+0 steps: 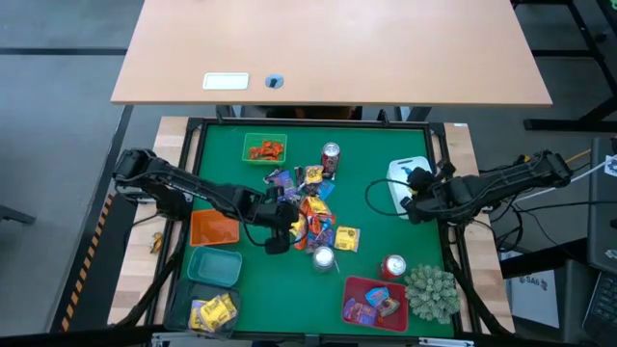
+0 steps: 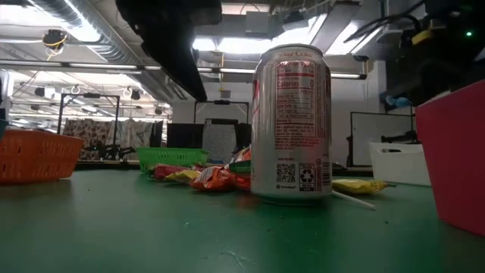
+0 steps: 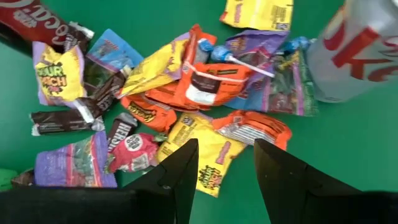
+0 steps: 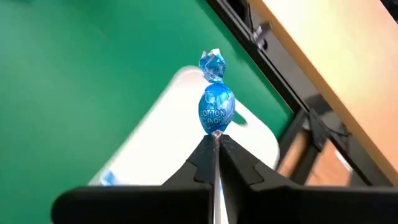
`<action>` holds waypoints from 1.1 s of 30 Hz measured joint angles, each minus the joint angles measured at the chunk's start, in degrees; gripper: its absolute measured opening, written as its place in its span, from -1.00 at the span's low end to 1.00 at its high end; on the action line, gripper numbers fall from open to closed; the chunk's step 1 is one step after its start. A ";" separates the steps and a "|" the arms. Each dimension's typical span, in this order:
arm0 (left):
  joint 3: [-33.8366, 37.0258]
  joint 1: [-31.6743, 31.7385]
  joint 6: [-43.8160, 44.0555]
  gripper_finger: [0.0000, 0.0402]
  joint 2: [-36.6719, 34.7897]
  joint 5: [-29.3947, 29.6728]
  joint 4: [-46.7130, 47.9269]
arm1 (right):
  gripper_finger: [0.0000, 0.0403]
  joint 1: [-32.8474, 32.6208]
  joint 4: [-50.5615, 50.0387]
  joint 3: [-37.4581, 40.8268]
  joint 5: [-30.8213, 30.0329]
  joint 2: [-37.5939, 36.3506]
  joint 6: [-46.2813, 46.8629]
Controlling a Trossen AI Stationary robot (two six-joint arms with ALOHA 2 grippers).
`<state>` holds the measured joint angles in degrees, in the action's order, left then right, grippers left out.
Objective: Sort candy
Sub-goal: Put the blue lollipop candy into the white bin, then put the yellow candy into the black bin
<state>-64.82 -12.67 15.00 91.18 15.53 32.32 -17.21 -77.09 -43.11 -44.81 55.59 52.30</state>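
On green table (image 1: 366, 145), candy (image 1: 310, 207) pile.

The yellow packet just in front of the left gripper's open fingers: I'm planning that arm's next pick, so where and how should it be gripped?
Probably at the yellow packet's near narrow end, coming straight down. It lies flat, that end free on the green mat, while its far end tucks under orange wrappers. The left gripper, open, is still above it.

My right gripper (image 4: 215, 144) pinches a blue candy (image 4: 216, 109) marked "COTTON CANDY"; a yellow packet (image 3: 57, 76) reads "SOUR PATCH".
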 joint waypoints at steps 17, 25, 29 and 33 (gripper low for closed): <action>0.00 -4.27 -2.11 -0.28 8.95 2.95 -1.16 | -0.41 0.00 -2.33 0.00 2.33 0.02 -0.03; 0.00 -3.01 -5.09 -0.28 13.68 5.86 -2.15 | -0.19 0.00 -1.23 0.00 2.38 0.02 -0.05; 0.00 -2.06 -5.09 -0.28 15.47 5.98 -2.11 | -0.17 0.00 1.45 0.00 2.38 0.02 -0.05; 0.00 -0.97 -5.09 -0.28 17.43 5.99 -2.08 | -0.17 -0.01 4.40 0.00 2.38 0.02 -0.07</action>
<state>-64.82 -13.64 9.92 108.61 21.52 30.23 -17.22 -72.69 -43.11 -42.44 55.61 52.23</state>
